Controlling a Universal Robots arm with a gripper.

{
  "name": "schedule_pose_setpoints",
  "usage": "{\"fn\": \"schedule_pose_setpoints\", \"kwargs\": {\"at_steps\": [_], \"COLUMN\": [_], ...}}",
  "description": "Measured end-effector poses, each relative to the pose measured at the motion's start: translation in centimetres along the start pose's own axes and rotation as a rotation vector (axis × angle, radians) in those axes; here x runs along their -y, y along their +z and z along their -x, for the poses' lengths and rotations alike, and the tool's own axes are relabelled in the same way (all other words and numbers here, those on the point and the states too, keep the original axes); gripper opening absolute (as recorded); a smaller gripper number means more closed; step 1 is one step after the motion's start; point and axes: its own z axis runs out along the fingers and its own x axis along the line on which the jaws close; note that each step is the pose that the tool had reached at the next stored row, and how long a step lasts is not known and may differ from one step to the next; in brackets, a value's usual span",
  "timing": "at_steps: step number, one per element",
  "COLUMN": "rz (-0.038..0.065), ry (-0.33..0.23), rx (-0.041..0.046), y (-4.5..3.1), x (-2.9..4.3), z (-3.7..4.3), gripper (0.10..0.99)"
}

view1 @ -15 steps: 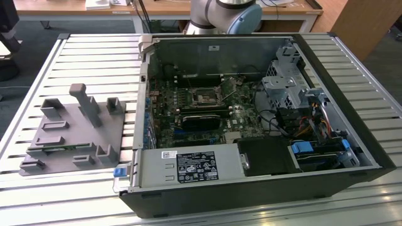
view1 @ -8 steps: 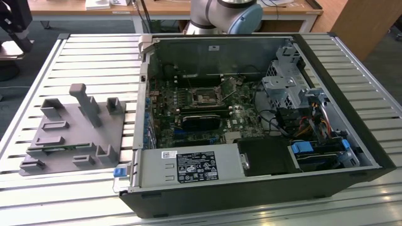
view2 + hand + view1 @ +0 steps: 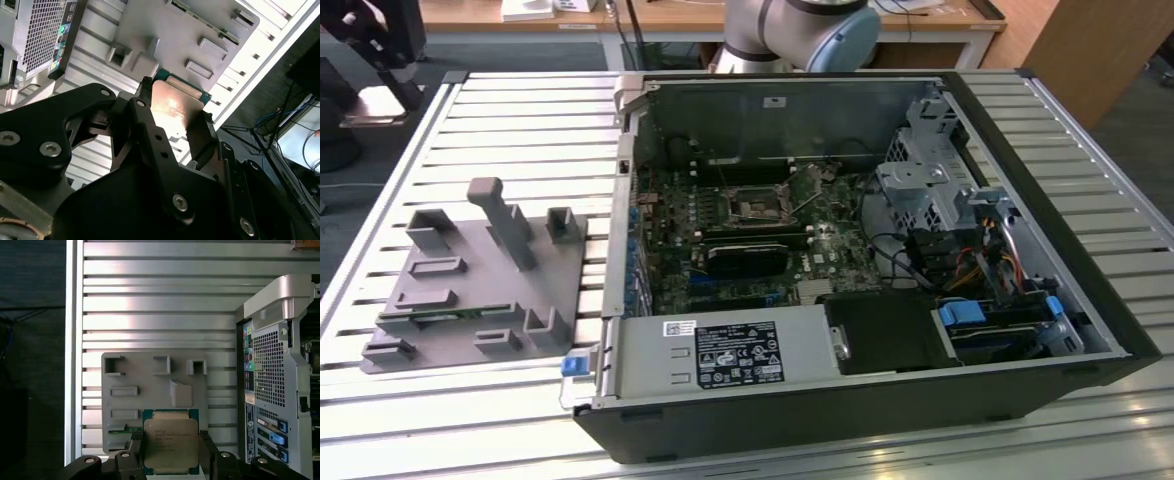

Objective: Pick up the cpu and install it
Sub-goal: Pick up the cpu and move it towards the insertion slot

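Over the grey parts tray (image 3: 150, 385) beside the PC case (image 3: 270, 370), gripper (image 3: 171, 454) is closed on cpu (image 3: 169, 437) by opposite edges; prob. light, stiff, fragile, so edge grip only.

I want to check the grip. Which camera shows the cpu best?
The first wrist view: the cpu faces the camera squarely, its metal top and green rim plain, with the gripper shut on two opposite edges. The second wrist view shows it slanted, with glare on its top.
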Motion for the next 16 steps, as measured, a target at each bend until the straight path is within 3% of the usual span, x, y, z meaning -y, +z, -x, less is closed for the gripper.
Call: {"fn": "schedule_pose_setpoints", "kwargs": {"at_steps": [6, 16], "rz": [0.000, 0.000], "ry": [0.000, 0.000], "rx": [0.0000, 0.0000], "y": [0.02, 0.04], "x": [-0.03, -0.05], "z": [1.48, 2.26], "gripper": [0.525, 0.525]}}
